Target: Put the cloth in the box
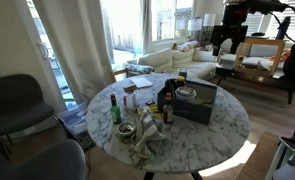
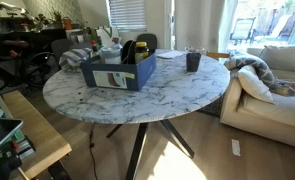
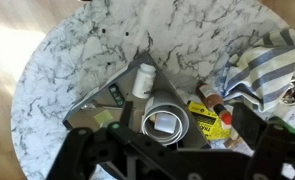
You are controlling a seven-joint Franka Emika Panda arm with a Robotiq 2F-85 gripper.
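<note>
The cloth point(image 1: 144, 143) lies crumpled on the round marble table point(image 1: 212, 135), near its front edge. In the wrist view it is a blue-and-white striped heap point(image 3: 255, 68) at the right. The dark blue box point(image 1: 195, 103) stands mid-table. It also shows in an exterior view point(image 2: 117, 72) and in the wrist view point(image 3: 107, 100), where it holds a white tub point(image 3: 165, 122) and a white bottle point(image 3: 142, 78). My gripper point(image 1: 224, 45) hangs high above the table. In the wrist view its jaws point(image 3: 172, 145) are spread wide, empty, above the box.
A red-capped bottle point(image 1: 114, 108) stands between the box and the cloth. A dark cup point(image 2: 192, 62) stands on the far side of the table. Chairs point(image 1: 17, 100) and sofas point(image 2: 272, 80) surround the table.
</note>
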